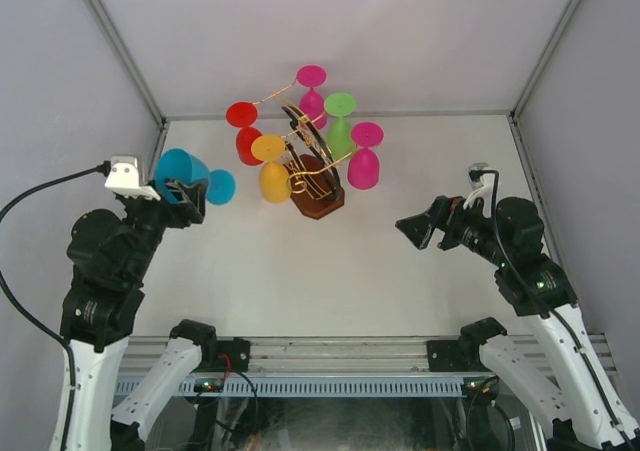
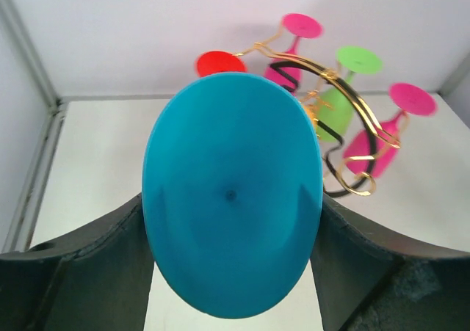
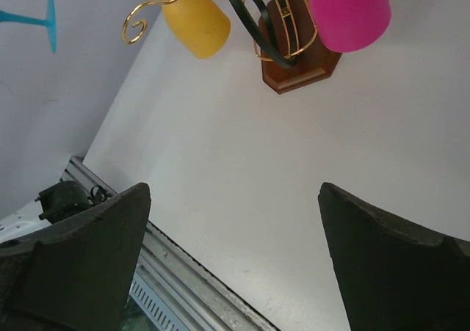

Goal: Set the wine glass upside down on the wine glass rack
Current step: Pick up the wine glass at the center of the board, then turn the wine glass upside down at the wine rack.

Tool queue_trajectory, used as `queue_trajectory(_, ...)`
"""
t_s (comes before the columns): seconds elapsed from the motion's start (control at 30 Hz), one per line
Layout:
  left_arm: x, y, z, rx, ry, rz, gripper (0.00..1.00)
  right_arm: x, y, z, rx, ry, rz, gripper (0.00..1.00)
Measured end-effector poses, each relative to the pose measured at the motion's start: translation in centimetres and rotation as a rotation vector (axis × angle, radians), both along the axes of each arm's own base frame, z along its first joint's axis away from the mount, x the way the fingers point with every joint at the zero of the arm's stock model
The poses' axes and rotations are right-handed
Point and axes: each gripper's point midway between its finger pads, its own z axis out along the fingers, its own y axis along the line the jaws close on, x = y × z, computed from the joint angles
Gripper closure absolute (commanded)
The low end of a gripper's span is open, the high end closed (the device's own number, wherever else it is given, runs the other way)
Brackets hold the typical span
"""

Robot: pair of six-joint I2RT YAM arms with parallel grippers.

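Observation:
My left gripper point(image 1: 186, 197) is shut on a blue wine glass point(image 1: 182, 174), gripping its bowl and holding it in the air at the left with the foot toward the rack. In the left wrist view the blue bowl point(image 2: 232, 191) fills the space between the fingers. The gold wire rack point(image 1: 305, 161) on a dark brown wooden base point(image 1: 320, 199) stands at the table's middle back. Red, yellow, green and pink glasses hang upside down on it. My right gripper point(image 1: 412, 229) is open and empty at the right, pointing toward the rack point(image 3: 283, 23).
Grey walls enclose the white table point(image 1: 330, 271). A metal rail point(image 1: 330, 356) runs along the near edge. The yellow glass point(image 3: 192, 19) and a pink glass point(image 3: 349, 12) hang low above the table in the right wrist view.

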Motion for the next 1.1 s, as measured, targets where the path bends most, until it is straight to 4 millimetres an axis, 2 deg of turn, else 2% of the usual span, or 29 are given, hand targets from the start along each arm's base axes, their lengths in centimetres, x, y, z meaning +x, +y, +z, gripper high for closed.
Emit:
queue_trajectory(0.13,-1.1,-2.4,0.8,0.023,-0.011,-0.122,0.38,-0.5,0.8,0.8,0.035,-0.007,-0.003,0.06)
queue_trajectory(0.3,-2.5,-4.9,2.2,0.018,-0.05,-0.256,0.39,-2.1,3.0,2.5,0.088,-0.051,0.043,0.09)
queue_trajectory(0.53,-3.5,-6.7,4.5,-0.046,-0.12,-0.359,0.39,-4.0,7.2,5.7,0.176,-0.147,0.123,0.1)
queue_trajectory(0.7,-4.3,-8.0,6.4,-0.117,-0.171,-0.427,0.4,-4.4,9.9,7.1,0.222,-0.189,0.131,0.1)
queue_trajectory(0.83,-4.9,-9.6,7.5,-0.157,-0.199,-0.502,0.4,-3.8,10.5,7.7,0.242,-0.208,0.093,0.11)
queue_trajectory(1.1,-4.8,-13.6,7.9,-0.181,-0.192,-0.619,0.4,-3.3,8.2,8.3,0.343,-0.253,-0.003,0.12)
